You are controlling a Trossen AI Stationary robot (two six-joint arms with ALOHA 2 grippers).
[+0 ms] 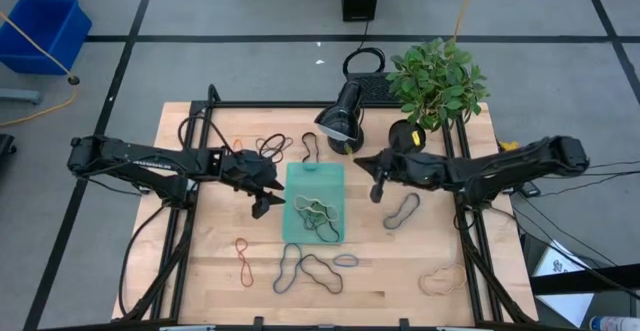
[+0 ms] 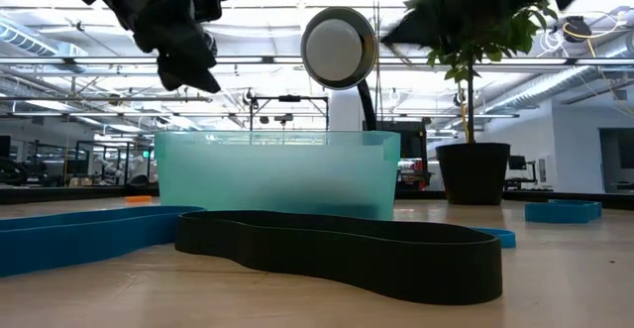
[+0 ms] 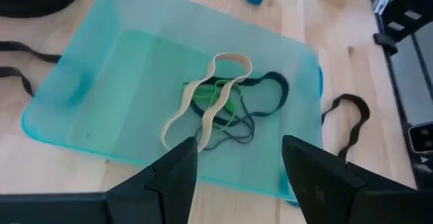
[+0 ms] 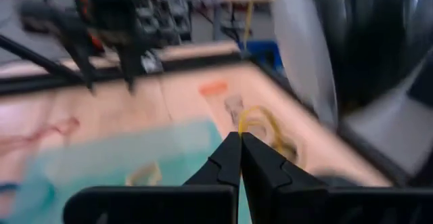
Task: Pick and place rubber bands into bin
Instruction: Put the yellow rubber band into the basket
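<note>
The teal bin point(image 1: 314, 176) lies mid-table. It holds a tan band point(image 3: 223, 82) and some green and black bands point(image 3: 233, 105). More rubber bands lie flat on the table: dark ones point(image 1: 310, 269) near the front, a red one point(image 1: 243, 261), a grey one point(image 1: 402, 211) and a tan one point(image 1: 440, 281). My left gripper point(image 1: 265, 203) is open and empty above the bin's left edge, and it also shows in the left wrist view point(image 3: 240, 176). My right gripper point(image 1: 377, 189) hovers just right of the bin. Its fingers are shut, with a thin yellow band point(image 4: 260, 126) at their ends. My right gripper point(image 4: 240, 139) pinches the yellow band at one point of its loop point(image 4: 242, 130), only at the fingertips. The fingers come from the table's right side, slanting down. The rest of the loop stands out beyond the tips, clear of the table. The view is blurred.
A black desk lamp point(image 1: 343, 121) and a potted plant point(image 1: 435, 81) stand at the table's far side, close behind my right arm. Black bands point(image 1: 275, 146) and an orange one point(image 1: 237, 143) lie far left of the bin. A blue tub point(image 1: 45, 31) sits on the floor.
</note>
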